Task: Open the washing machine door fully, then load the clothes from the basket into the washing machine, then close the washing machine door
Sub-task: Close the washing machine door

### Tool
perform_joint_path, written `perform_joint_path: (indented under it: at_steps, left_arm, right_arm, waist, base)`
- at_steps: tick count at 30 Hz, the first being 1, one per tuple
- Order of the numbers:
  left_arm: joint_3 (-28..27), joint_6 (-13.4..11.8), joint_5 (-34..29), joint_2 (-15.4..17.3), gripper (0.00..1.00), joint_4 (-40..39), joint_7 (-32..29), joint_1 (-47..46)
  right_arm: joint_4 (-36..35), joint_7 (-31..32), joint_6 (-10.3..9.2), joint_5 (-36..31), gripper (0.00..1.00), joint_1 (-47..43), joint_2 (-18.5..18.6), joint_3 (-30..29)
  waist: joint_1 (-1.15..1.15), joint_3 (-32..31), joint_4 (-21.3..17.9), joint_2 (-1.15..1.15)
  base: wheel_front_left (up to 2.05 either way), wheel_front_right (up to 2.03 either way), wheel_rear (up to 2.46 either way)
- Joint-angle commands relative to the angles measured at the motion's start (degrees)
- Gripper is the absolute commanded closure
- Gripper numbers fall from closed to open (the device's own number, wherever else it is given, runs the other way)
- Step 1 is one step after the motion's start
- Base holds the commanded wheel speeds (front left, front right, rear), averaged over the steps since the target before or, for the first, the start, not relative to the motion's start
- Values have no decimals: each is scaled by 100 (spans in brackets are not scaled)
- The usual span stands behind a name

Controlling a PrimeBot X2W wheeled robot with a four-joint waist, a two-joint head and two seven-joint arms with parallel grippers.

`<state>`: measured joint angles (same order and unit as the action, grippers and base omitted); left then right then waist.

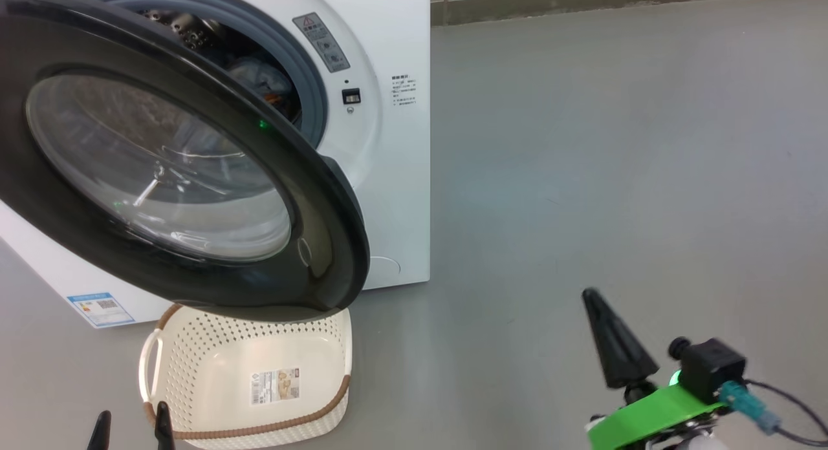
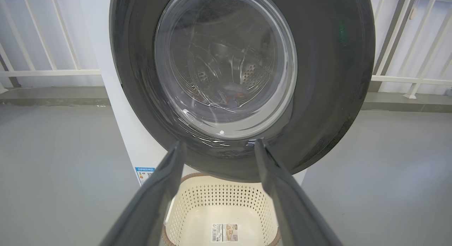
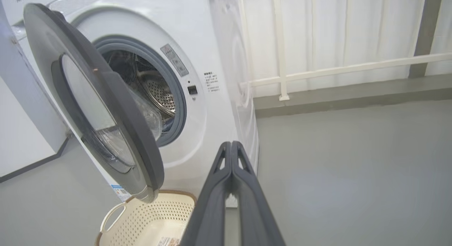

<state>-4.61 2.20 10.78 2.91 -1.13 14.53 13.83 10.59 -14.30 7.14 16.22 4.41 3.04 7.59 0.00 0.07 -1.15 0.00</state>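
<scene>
The left claw (image 1: 131,416) stood released just beside the basket (image 1: 213,372), which sat on the floor (image 1: 582,146) under the half-open washing machine door (image 1: 326,236). The clothes (image 1: 266,81) lay inside the drum (image 1: 187,30) of the washing machine (image 1: 398,191). Well apart to the right, the right claw (image 1: 590,299) was clenched, its fingers pressed together.

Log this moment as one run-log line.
phase: clothes loaded, door not yet closed | washing machine door: open | basket: empty | clothes: inside washing machine | left gripper: open, empty | right gripper: shut, empty
</scene>
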Motion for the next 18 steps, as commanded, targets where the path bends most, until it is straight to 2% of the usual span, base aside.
perform_joint_path:
  at_steps: [1,6,11,14,18]
  left_arm:
    - [-168,-16,41,-3,0,-116,47,-172]
    - [-151,-4,75,-3,0,-85,47,-175]
    - [-67,-6,160,-3,0,-18,47,-210]
    - [-29,-11,191,-3,0,8,47,-230]
    - [79,-5,211,-3,0,41,47,-275]
  right_arm:
    - [-355,-70,35,32,100,59,-16,74]
    - [-1439,-70,35,236,100,129,-16,93]
    - [-2494,-70,35,230,100,287,-16,559]
    - [-2772,-70,35,222,100,359,-9,811]
    - [-3013,-70,35,221,100,527,206,1466]
  waist:
    - [0,1,2,0]
    - [0,8,23,0]
    - [0,28,89,0]
    - [0,36,130,0]
    - [0,58,301,0]
  base:
    - [0,0,0]
    - [0,0,0]
    - [0,0,0]
    - [0,0,0]
    - [0,0,0]
